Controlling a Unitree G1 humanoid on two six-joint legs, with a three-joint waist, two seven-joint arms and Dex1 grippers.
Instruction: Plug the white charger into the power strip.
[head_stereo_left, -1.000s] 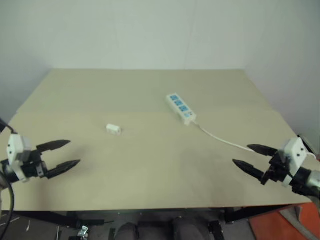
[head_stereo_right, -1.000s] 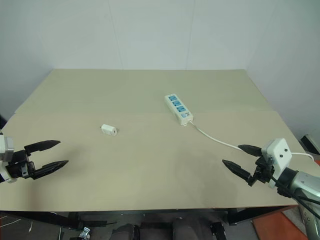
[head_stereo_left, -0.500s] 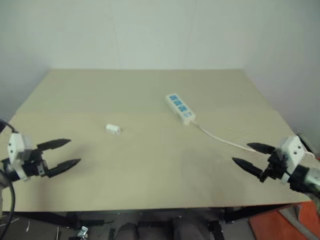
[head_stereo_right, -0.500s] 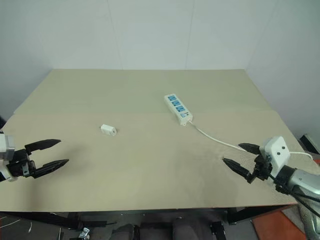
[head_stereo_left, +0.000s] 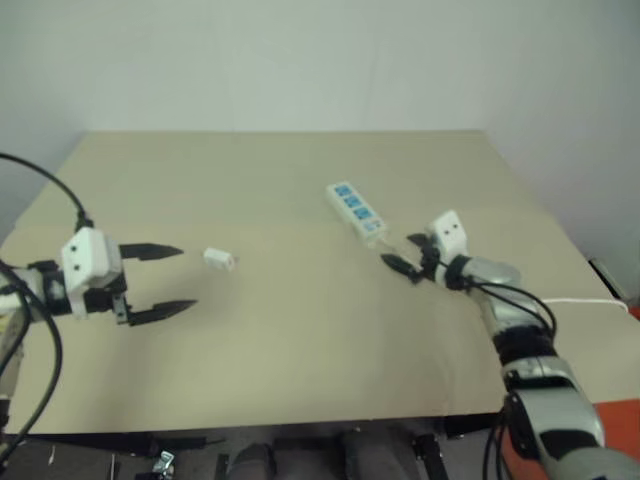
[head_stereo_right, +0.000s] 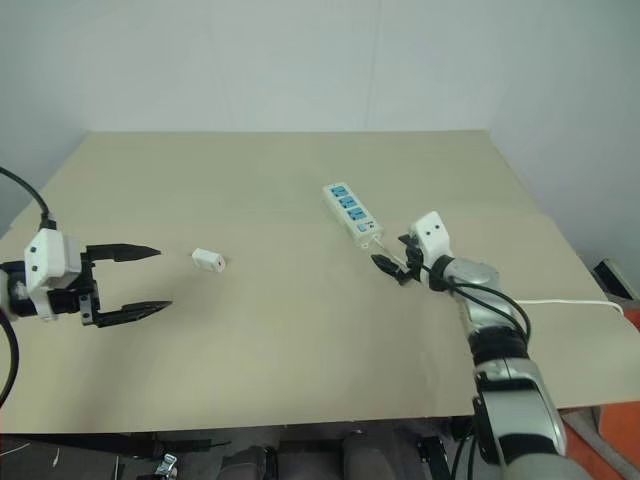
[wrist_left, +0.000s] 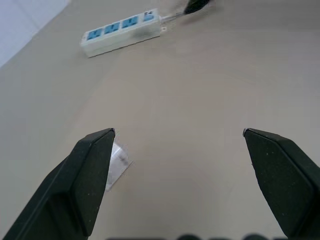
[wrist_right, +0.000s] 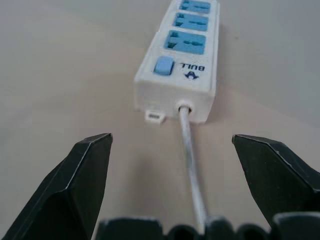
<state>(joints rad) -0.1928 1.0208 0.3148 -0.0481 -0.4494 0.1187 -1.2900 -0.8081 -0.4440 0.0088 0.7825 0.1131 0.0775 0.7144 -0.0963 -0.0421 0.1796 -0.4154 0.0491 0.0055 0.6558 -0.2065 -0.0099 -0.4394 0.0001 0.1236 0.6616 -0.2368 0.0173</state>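
The small white charger (head_stereo_left: 218, 259) lies on the tan table (head_stereo_left: 300, 340), left of centre. My left gripper (head_stereo_left: 187, 277) hovers open just left of it, fingers pointing at it; in the left wrist view the charger (wrist_left: 119, 161) peeks out beside one finger. The power strip (head_stereo_left: 356, 211) lies slantwise right of centre, its blue sockets facing up. My right gripper (head_stereo_right: 388, 250) stands open at the strip's cord end. In the right wrist view the strip (wrist_right: 182, 60) and its cord (wrist_right: 192, 165) sit between the spread fingers, apart from them.
The thin white cord (head_stereo_right: 560, 300) runs from the strip off the table's right edge. A white wall stands behind the table. The table's near half is bare tan surface.
My right gripper has reached forward and left, from the table's right front edge to the strip's cord end. My left gripper has shifted right toward the charger and rolled. The head view has shifted too.
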